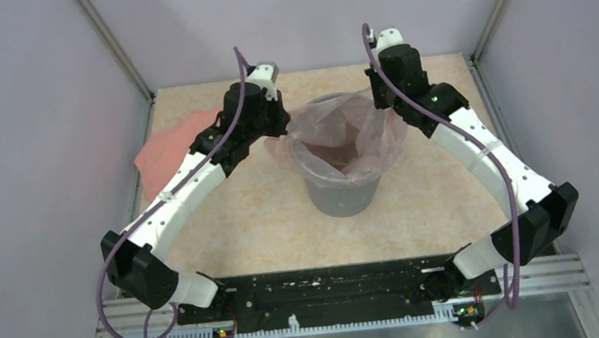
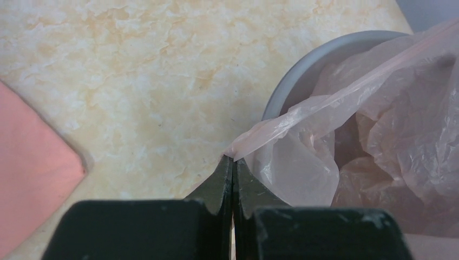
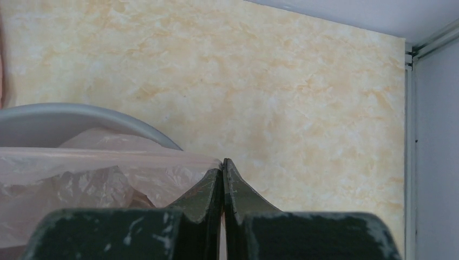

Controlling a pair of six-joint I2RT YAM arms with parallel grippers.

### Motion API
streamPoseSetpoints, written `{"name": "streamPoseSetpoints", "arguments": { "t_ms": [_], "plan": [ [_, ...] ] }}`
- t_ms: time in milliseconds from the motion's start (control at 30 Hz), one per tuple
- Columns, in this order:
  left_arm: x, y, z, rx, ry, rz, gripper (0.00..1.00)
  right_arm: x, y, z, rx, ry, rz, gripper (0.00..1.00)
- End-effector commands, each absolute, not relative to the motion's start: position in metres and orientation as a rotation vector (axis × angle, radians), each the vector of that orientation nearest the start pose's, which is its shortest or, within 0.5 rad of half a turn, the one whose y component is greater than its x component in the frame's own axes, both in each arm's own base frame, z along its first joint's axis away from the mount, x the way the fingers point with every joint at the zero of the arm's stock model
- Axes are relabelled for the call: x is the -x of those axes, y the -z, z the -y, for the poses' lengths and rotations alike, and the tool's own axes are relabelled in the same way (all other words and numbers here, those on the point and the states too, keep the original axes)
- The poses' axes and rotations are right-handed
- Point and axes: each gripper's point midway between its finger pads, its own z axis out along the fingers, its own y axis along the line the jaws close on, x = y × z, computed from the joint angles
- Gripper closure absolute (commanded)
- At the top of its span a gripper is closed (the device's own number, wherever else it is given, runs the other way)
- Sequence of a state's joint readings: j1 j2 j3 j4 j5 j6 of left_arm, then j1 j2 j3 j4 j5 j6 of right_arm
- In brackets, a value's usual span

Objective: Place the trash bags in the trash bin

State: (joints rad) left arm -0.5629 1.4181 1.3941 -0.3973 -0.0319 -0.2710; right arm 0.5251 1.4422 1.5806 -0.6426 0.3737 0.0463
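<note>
Marble-look tabletop (image 1: 235,225), pale lilac walls all round, nothing fancy. Your left gripper (image 2: 233,158) is clamped fully closed, fingertips pressed together on a stretched strip of the trash bag (image 2: 379,124) hem, just outside the left side of the trash bin (image 1: 340,194). Right gripper (image 3: 222,162) is the same deal on the other side: jaws tight together, with the film's edge running right up to the tips. It looks pinched there too, though the bite is tiny and I can't swear how much plastic is in it. The bag's body sags down inside the bin with its mouth open, the hem bunched loosely above and over the lip. To me this is the spread-and-seat step, so pull both hems outward and then down past the rim together, keeping the tension even. That film looks thin and slippery, so a jerk could tear it or pop it out of the right pinch, and a lopsided tug might drag or tip the bin. Ignore the pink sheet (image 1: 170,148) lying at the table's left edge; it's well apart from the bin.
</note>
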Motion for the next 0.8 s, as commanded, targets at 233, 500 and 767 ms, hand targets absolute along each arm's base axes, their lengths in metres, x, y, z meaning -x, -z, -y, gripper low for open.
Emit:
{"name": "streamPoseSetpoints", "arguments": {
  "t_ms": [233, 500, 767],
  "plan": [
    [-0.404, -0.293, 0.225, -0.164, 0.469, -1.960, 1.00, -0.423, -0.333, -0.154, 0.150, -0.010, -1.967, 1.00],
    [-0.409, -0.259, 0.224, -0.141, 0.480, -2.052, 1.00, -0.430, -0.317, -0.147, 0.105, -0.012, -2.045, 1.00],
    [-0.391, -0.232, 0.226, -0.150, 0.531, -2.112, 1.00, -0.411, -0.328, -0.143, 0.087, -0.048, -2.065, 0.93]
  ]
}}
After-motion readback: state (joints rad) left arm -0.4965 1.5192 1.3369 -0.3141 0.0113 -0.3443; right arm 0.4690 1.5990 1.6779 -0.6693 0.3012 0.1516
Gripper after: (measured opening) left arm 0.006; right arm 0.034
